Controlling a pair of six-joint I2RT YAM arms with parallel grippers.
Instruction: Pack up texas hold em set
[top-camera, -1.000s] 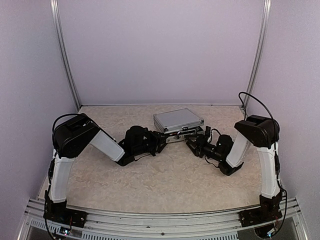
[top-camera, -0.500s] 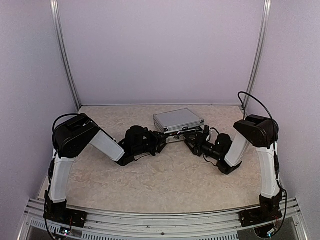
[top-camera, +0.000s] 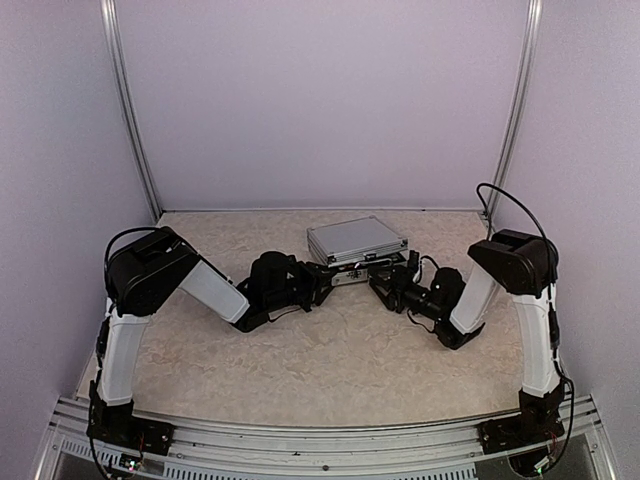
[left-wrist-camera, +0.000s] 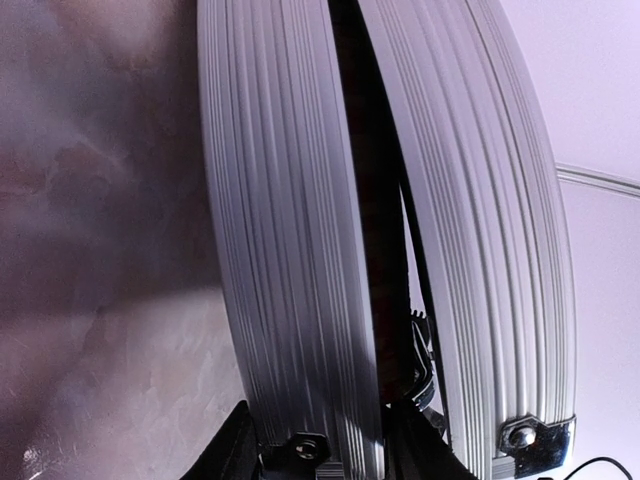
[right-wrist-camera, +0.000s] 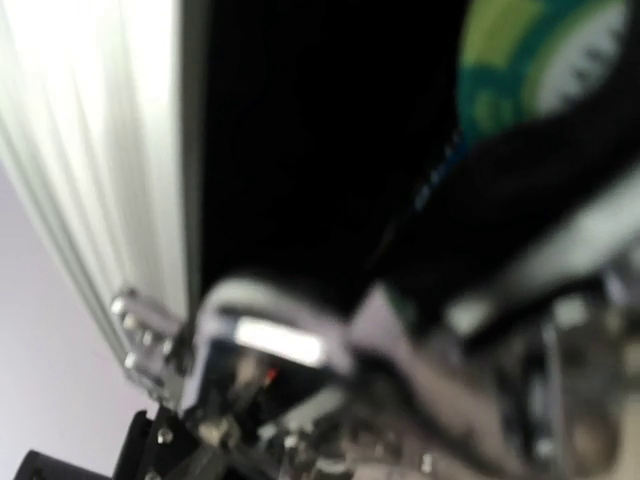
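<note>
The silver briefcase (top-camera: 357, 240) of the texas hold em set lies at the back middle of the table, its lid slightly ajar. My left gripper (top-camera: 322, 276) is at its front left corner. In the left wrist view its black fingers (left-wrist-camera: 225, 455) straddle the ribbed lower shell (left-wrist-camera: 280, 250), shut on it; the lid shell (left-wrist-camera: 490, 250) stands apart across a dark gap. My right gripper (top-camera: 378, 276) is at the case's front edge. The right wrist view is blurred: a chrome latch (right-wrist-camera: 270, 330), black lining and a green and white chip (right-wrist-camera: 530, 60) show, but the jaws are unclear.
The beige marbled tabletop (top-camera: 330, 350) is bounded by lilac walls with metal posts (top-camera: 130, 110) at the back corners. An aluminium rail (top-camera: 320, 445) runs along the near edge. A black cable (top-camera: 500, 195) loops above the right arm.
The right gripper has edged left and closer to the case's front. The left arm and the case have stayed put.
</note>
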